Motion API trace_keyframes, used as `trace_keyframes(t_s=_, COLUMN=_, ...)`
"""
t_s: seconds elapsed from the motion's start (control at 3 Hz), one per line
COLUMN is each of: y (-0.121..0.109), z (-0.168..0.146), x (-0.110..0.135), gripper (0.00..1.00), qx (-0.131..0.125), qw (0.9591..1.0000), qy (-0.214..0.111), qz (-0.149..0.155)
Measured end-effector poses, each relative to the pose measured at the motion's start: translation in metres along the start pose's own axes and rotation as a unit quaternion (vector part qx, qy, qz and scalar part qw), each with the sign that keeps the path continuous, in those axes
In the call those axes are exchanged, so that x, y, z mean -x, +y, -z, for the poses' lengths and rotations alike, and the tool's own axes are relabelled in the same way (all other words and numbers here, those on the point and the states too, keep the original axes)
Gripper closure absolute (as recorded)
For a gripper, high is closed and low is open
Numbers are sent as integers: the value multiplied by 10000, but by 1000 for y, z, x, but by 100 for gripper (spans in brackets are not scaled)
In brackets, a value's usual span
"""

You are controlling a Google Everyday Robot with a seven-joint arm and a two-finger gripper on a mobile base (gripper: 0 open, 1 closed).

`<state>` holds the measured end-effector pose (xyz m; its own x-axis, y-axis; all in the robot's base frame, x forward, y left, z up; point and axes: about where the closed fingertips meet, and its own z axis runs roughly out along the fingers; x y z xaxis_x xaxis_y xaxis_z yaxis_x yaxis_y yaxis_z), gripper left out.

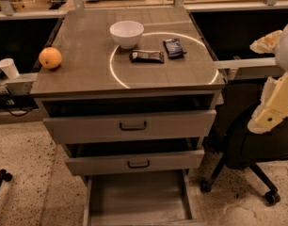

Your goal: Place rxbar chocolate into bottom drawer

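You see the rxbar chocolate (pixel 147 56) lying flat on the cabinet top (pixel 83 76), crosswise, just in front of the white bowl (pixel 127 33) and just left of the dark blue packet (pixel 174 47), touching neither. An orange (pixel 50 58) sits well apart near the left edge. Below, the bottom drawer (pixel 137 197) stands pulled far out, its grey floor showing, under two upper drawers (pixel 130 126) with black handles that are pulled out only a little. Your gripper (pixel 272 108) hangs at the right edge of the view, off to the cabinet's side above a black chair (pixel 250 147), well apart from the bar. The gripper stands fully open and holds nothing.
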<state>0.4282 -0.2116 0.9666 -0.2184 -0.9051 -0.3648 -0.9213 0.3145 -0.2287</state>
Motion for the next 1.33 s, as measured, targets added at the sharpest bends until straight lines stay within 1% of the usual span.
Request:
trace_keyframes(t_s=0.33, y=0, z=0, x=0, gripper=0, qx=0, qw=10000, qy=0, qz=0)
trace_keyframes(t_s=0.67, y=0, z=0, x=4, gripper=0, qx=-6, qw=9999, qy=57, qz=104)
trace_keyframes(t_s=1.0, y=-30, z=-24, x=33, gripper=0, qx=51, qw=9989, qy=82, qz=459)
trace_keyframes(t_s=1.33, y=-76, z=-68, x=92, gripper=0, qx=80, qw=9939, qy=102, qz=1092)
